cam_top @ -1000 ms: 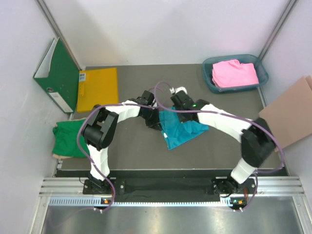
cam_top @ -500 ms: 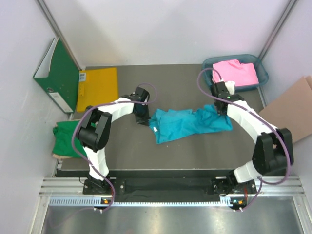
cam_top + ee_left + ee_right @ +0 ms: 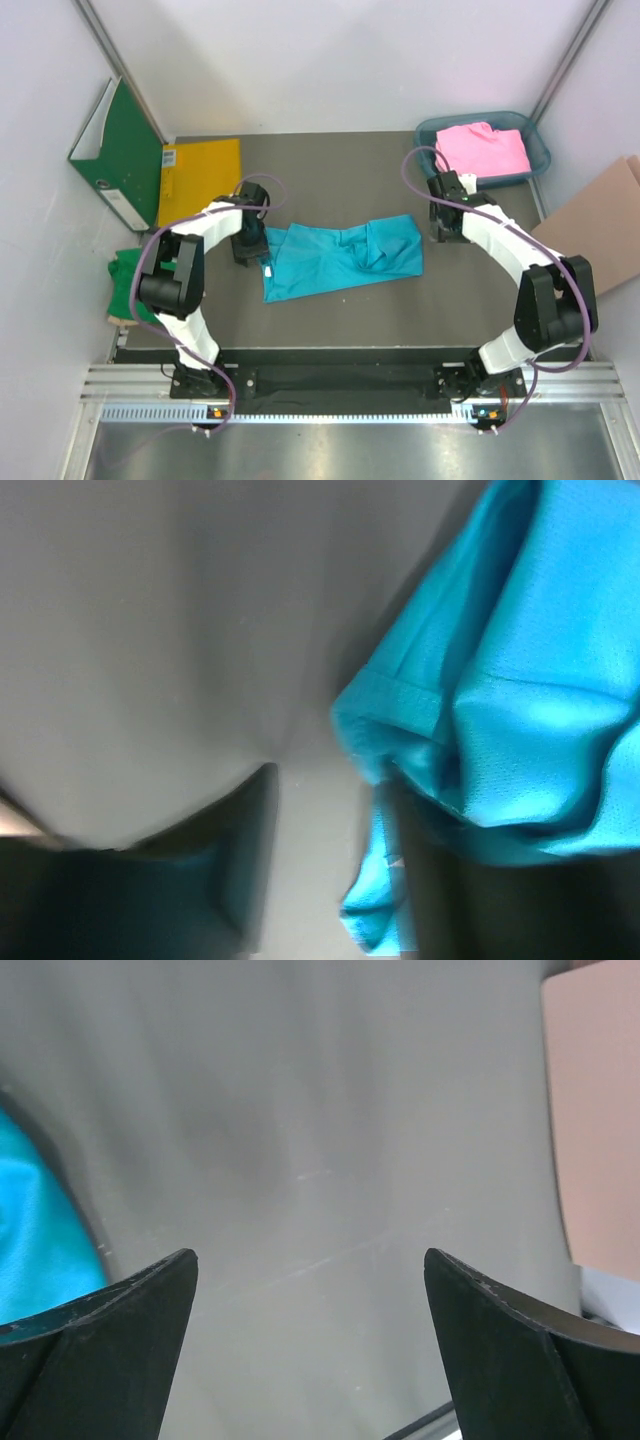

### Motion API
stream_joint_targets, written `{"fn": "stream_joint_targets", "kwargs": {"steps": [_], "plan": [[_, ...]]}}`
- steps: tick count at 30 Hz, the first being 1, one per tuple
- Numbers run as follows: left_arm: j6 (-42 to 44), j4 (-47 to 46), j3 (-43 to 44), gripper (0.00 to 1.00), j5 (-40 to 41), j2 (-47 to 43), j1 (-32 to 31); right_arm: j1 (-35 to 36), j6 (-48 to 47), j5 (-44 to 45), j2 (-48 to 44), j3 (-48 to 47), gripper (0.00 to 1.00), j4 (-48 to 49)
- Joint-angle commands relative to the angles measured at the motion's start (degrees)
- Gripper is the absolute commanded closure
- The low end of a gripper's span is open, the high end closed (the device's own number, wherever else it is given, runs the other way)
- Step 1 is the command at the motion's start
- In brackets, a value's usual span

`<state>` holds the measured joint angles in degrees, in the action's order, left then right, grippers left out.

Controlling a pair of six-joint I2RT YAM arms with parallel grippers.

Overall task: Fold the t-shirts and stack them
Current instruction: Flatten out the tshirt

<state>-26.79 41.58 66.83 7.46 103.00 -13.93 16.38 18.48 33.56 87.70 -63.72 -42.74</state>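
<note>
Item: turquoise t-shirt [image 3: 340,258]. It lay stretched out but rumpled, left of the blue bin [image 3: 428,160] and nearer the arm bases.

Left gripper [image 3: 248,248]: it sat at the shirt end farthest from the bin, jaws partly apart, hem loose in the gap.

Right gripper [image 3: 443,225]: it sat at the end closest to the bin, spread wide and empty.

Step, as judged: flattening before folding. You did best to smooth the middle wrinkles and square the hem before regripping for the fold.
</note>
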Motion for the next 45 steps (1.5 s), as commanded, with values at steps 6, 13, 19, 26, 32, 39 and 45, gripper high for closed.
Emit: {"fn": "stream_joint_targets", "kwargs": {"steps": [6, 13, 19, 26, 32, 39, 45], "plan": [[1.7, -4.5, -1.4, 0.02, -5.2, -8.6, 0.4, 1.3, 0.9, -6.0, -2.6, 1.7, 0.05, 3.5], [0.3, -3.7, -4.8, 0.37, -4.5, -7.8, 0.3, 1.4, 0.7, -6.4, -2.0, 1.9, 0.05, 4.1], [-1.7, -8.3, -9.5, 0.22, -9.3, -8.3, 0.2, 1.4, -0.4, -6.2, -1.9, 2.3, 0.05, 4.4], [-3.1, -14.4, -9.5, 0.60, -16.4, -1.7, -1.9, 1.4, -0.9, -7.1, -1.6, 2.5, 0.05, 4.8], [-4.1, -9.2, 0.2, 1.00, -12.4, 6.1, -4.2, 1.4, -0.7, -9.8, -2.7, 2.8, 0.05, 5.7], [-2.3, -6.3, 16.9, 1.00, -15.7, -3.9, -7.9, 0.9, 0.1, -7.6, -6.5, 5.0, 0.04, 5.9], [-0.2, -1.9, 44.1, 1.00, -27.7, 4.0, -22.5, -4.2, 0.2, -7.1, -9.2, 4.7, 0.04, 6.4]]}}
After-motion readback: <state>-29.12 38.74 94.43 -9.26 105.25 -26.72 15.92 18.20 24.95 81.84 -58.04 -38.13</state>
